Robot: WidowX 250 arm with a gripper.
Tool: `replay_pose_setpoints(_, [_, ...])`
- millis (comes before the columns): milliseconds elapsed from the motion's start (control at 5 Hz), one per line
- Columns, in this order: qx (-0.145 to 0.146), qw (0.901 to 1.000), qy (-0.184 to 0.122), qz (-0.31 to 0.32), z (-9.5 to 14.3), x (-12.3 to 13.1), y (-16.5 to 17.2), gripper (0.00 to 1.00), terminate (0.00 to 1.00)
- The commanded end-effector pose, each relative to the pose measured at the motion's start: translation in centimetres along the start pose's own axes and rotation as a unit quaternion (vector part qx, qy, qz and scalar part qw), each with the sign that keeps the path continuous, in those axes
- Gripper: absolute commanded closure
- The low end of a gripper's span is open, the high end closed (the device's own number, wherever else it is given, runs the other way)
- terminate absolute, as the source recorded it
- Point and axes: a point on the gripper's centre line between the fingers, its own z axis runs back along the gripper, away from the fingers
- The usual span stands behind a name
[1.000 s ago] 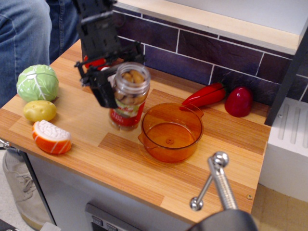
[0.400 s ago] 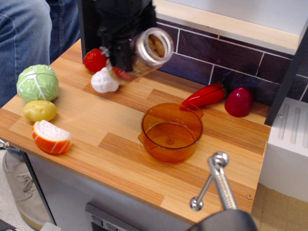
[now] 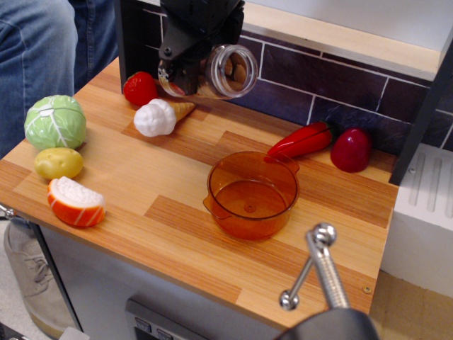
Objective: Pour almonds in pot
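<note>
Gripper: the gripper [image 3: 185, 65] is clamped on the jar [image 3: 212, 71], high above the back edge of the counter [image 3: 177, 234].
Jar: it lies nearly on its side, open mouth facing right and toward the camera; the almonds [image 3: 235, 71] show just inside the mouth and none appear to have fallen.
Pot: the orange pot [image 3: 251, 193] stands empty near the middle of the counter, toward the front-right, well apart from the jar and lower.
Surroundings: an ice-cream cone toy [image 3: 161, 116] and a strawberry [image 3: 139, 88] lie below the gripper at the back-left; a cabbage [image 3: 55, 121], a potato [image 3: 58, 162] and a salmon piece [image 3: 75, 202] sit along the left edge; two red peppers [image 3: 311, 139] rest at the back-right.
Step in hand: carrying the tilted jar behind the pot.
Advice: bring the mouth over the pot's centre and lower it before tipping further; at this tilt, nuts could spill short onto the wood.
Change: a second ago the jar was upright beside the pot's left rim; it has since been lifted, moved back and tipped.
</note>
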Motion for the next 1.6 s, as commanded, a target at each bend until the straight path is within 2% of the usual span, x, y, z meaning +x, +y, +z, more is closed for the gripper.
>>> replay_pose_setpoints(0, [-0.125,0.9845,-0.069,-0.102,0.7,-0.9,-1.0,1.0,0.0])
replay_pose_setpoints(200, [-0.173,0.971,-0.099,-0.132,0.1,-1.6,-1.5,1.0,0.0])
replay_pose_setpoints(400, [-0.206,0.9581,-0.109,-0.167,-0.3,-2.3,-1.7,1.0,0.0])
replay_pose_setpoints(600, [-0.231,0.9445,-0.134,-0.191,-1.0,-2.4,-1.9,1.0,0.0])
replay_pose_setpoints(800, [-0.244,0.9345,-0.148,-0.213,-1.5,-2.6,-1.9,1.0,0.0])
replay_pose_setpoints(1000, [-0.248,0.9289,-0.156,-0.227,-1.4,-2.8,-1.8,1.0,0.0])
replay_pose_setpoints(1200, [-0.26,0.9198,-0.156,-0.249,-0.9,-3.0,-2.0,1.0,0.0])
replay_pose_setpoints(1400, [-0.27,0.9073,-0.164,-0.278,-0.9,-3.3,-1.9,1.0,0.0])
